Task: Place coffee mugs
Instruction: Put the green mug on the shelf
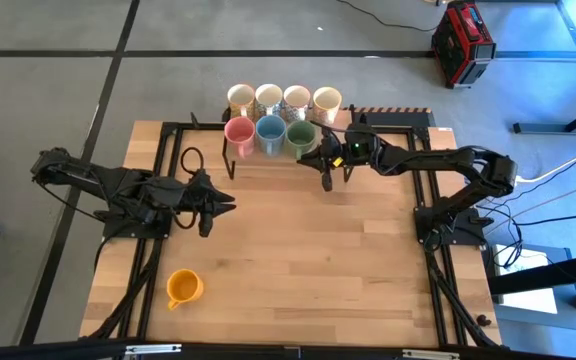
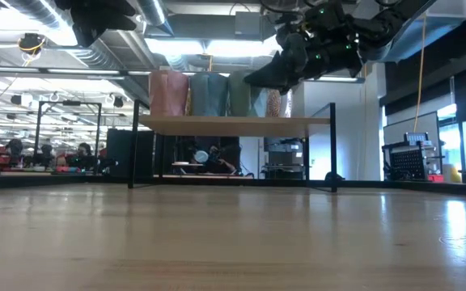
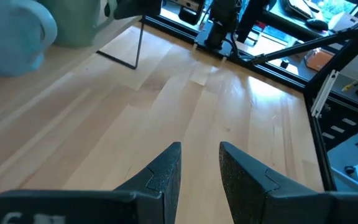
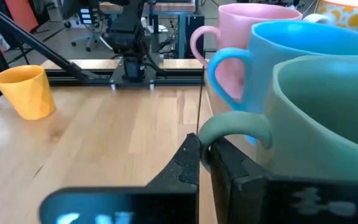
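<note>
**Seven mugs on the rack, one orange mug waiting on the table**

Seen from above, a wooden table [image 1: 298, 250] is carrying a small raised rack [image 1: 230, 160] at its far edge. Seven coffee mugs are standing on the rack in two rows. The far row is holding four cream mugs [image 1: 283, 99]. The nearer row is holding three: a pink mug [image 1: 239, 132] on the left, a light blue mug [image 1: 270, 130] in the middle, and a green mug [image 1: 300, 134] on the right.

The eighth, an orange mug [image 1: 183, 288], is sitting alone near the table's near left corner, well apart from the rack. Judging by this layout, the task is looking mostly complete, with this one mug probably left to place and an open spot at the right end of the nearer row.

The right gripper [image 4: 205, 155] is hanging just beside the green mug, its fingers pressed together right at the mug's handle; whether they are pinching the handle cannot be told. The left gripper [image 3: 199, 168] is hovering over bare wood at the table's left side, its fingers slightly spread and holding nothing, with the orange mug nearer than it and apart.

Counted: eight mugs, two grippers, one rack.
</note>
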